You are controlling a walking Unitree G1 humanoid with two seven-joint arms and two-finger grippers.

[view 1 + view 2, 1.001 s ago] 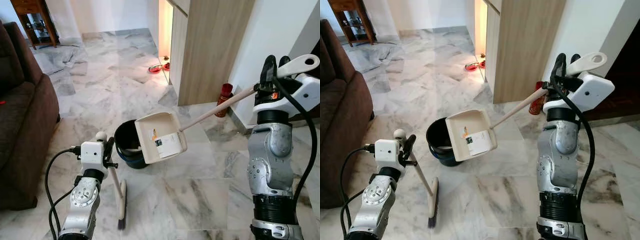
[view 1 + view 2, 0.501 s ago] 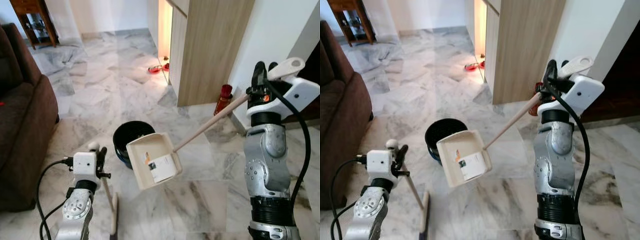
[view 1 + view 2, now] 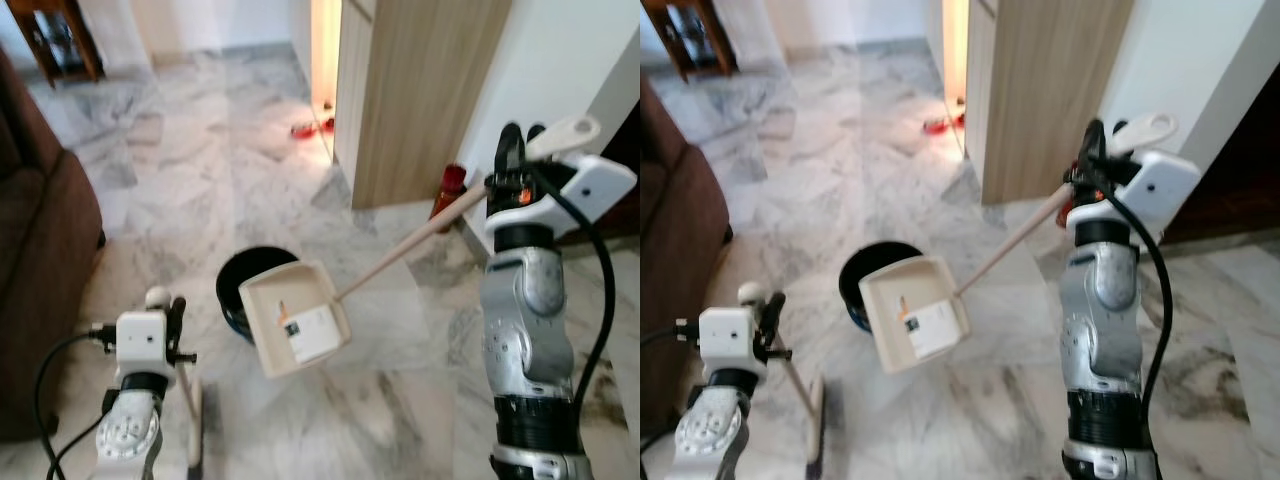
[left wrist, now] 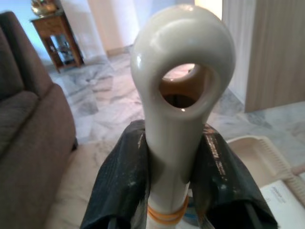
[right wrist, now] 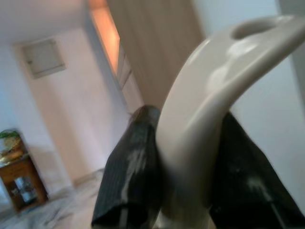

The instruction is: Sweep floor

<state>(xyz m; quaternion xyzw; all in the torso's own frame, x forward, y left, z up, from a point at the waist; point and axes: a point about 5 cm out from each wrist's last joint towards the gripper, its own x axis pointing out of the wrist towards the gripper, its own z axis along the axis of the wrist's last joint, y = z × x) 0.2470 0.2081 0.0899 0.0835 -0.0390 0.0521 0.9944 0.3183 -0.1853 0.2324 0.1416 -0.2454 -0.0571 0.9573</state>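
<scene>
**Over the bucket: dustpan held raised, broom parked low**

From the left eye: right gripper (image 3: 512,150) raised at shoulder height, fingers clamped on the end of the dustpan's long handle (image 3: 405,255), so the dustpan (image 3: 292,320) hangs clear of the marble floor (image 3: 400,400), tilted, just in front of the black bucket (image 3: 240,290); probably placed so for tipping dirt out. Low down, left gripper (image 3: 172,318) closed on the broom (image 3: 194,425), head near the floor. Brown sofa (image 3: 40,260) alongside, wooden cabinet (image 3: 420,90) beyond, red bottle (image 3: 450,190) at its foot.

From the right eye: same layout; pan looks empty but for a label.

Along the left wrist: black fingers (image 4: 124,186) pinching the broom's cream grip just below its hanging loop (image 4: 183,62), snug on both sides.

Along the right wrist: fingers (image 5: 131,176) wrapped tight around the curved handle end (image 5: 209,95), a firm hold for steering the pan.
</scene>
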